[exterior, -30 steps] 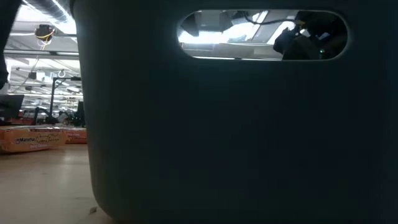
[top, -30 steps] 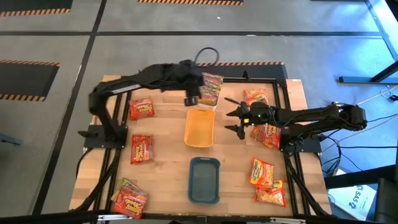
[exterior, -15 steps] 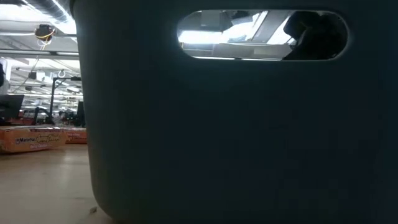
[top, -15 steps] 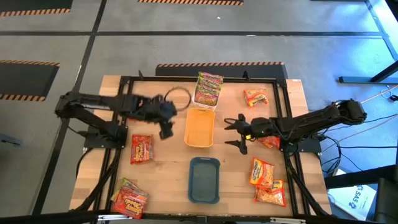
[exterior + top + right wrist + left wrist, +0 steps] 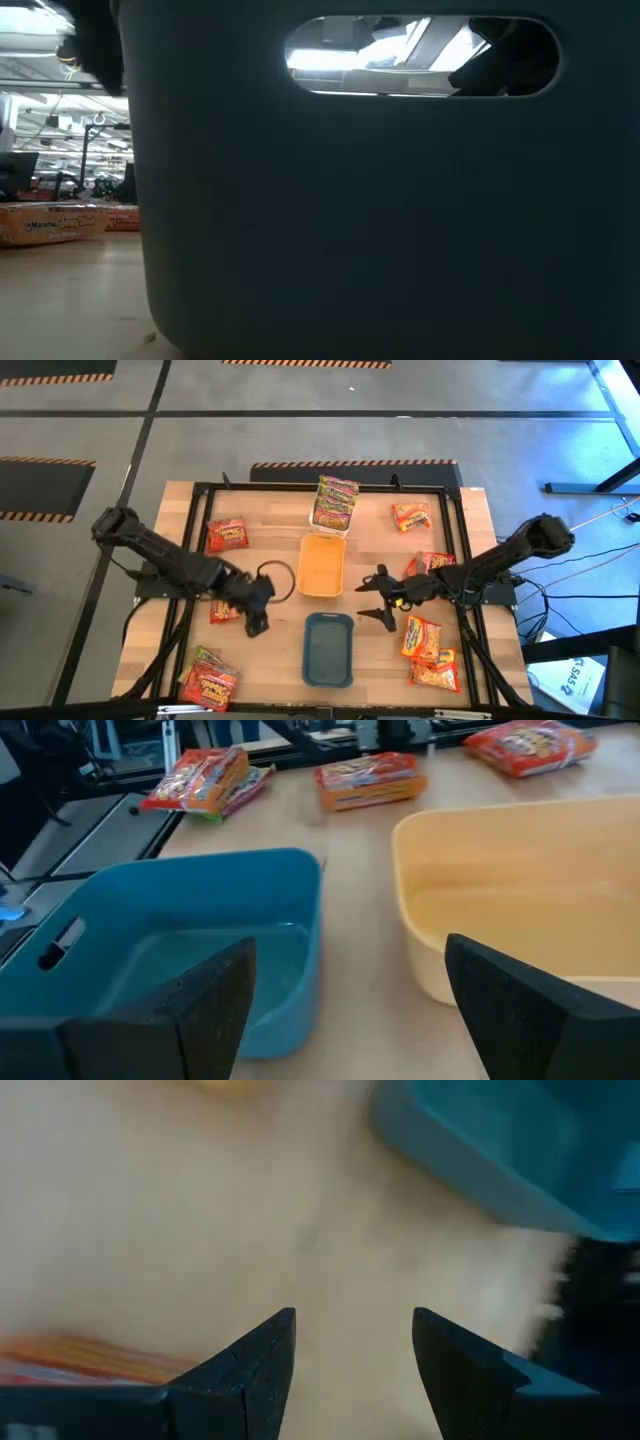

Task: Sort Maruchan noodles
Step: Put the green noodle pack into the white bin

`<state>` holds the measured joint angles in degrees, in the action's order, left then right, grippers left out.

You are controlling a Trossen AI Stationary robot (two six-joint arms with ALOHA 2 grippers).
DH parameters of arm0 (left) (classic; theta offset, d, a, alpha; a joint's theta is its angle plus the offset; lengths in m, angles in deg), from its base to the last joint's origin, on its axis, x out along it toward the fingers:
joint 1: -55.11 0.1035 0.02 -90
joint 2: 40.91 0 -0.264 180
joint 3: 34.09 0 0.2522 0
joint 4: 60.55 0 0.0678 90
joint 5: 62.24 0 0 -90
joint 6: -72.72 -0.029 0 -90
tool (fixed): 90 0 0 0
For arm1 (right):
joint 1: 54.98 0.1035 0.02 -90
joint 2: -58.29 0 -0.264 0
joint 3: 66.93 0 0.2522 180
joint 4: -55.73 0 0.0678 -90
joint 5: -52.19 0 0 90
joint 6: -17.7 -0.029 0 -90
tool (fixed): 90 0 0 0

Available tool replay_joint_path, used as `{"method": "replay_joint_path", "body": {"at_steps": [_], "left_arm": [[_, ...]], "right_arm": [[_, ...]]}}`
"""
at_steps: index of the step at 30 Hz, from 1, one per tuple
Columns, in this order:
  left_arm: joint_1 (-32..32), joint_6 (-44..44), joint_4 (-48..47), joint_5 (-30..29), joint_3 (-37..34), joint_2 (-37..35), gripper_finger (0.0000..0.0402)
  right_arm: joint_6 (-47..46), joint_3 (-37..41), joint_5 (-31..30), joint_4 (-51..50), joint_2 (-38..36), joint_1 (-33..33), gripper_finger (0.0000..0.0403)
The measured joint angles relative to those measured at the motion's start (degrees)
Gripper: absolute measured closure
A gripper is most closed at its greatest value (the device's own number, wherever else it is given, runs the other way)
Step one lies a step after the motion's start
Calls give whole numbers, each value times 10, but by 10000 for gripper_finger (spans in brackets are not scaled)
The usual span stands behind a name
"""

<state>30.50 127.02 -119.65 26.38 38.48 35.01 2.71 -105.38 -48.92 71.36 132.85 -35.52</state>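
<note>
From table height the teal tray (image 5: 380, 200) stands so close that its dark wall blocks nearly the whole worktop; only bright ceiling lights and a dark arm shape show through its handle slot. The left wrist picture is smeared: the orange packet (image 5: 90, 1360) at about 8 o'clock is cut by the left tool's fingers (image 5: 250, 1370), its print unreadable. From above, the red packet (image 5: 222, 610) lies partly under the left tool (image 5: 253, 626). The packets' small printing is unreadable.

Industrial hall, taped concrete floor (image 5: 200, 420), ceiling ducts (image 5: 50, 70)
</note>
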Motion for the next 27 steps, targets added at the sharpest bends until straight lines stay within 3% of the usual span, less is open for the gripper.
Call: {"method": "replay_joint_path", "body": {"at_steps": [6, 15, 21, 27], "left_arm": [[-125, 272, 44, 69, -30, 0, 207], [-311, 660, 173, 79, -44, 47, 208], [-366, 784, 278, 97, -44, 117, 217], [-378, 802, 323, 135, -29, 187, 225]], "right_arm": [[-11, 1, -26, 57, 61, 17, 96], [-5, 0, -42, 105, 106, 16, 96], [4, 0, -53, 114, 109, 15, 96], [5, 0, -69, 113, 109, 15, 96]]}}
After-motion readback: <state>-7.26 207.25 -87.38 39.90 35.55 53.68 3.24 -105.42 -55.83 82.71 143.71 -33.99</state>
